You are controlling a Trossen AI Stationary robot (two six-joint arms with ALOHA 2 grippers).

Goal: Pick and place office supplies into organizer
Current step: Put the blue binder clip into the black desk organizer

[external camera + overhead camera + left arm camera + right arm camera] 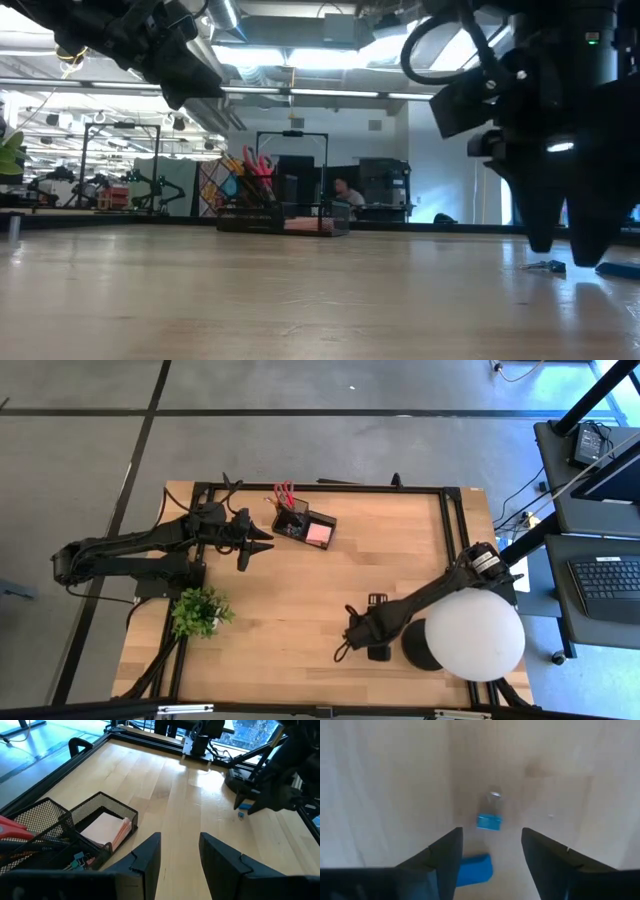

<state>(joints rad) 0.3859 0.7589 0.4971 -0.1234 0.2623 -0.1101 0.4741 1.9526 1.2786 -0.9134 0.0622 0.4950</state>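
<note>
Over the near half of the light wooden table [330,590], a little right of the middle, the right gripper [490,852] points down with its two dark fingers apart and nothing between them. Two loose blue things lie on the wood under it: one small blue binder clip [489,821] with a silver wire handle, and one flat blue block [474,869] partly hidden by a finger. The big white globe lamp [474,635] stands right beside that arm.

Toward the far edge sits the one black wire-mesh organizer [303,525]. Its lower tray holds one pink square sticky-note pad [106,829]; its taller cup holds one pair of red-handled scissors [283,494] and some dark pens I cannot count. The left gripper [180,852] hangs just beside the organizer, fingers apart and empty. One green potted plant [200,610] stands at the left edge.
</note>
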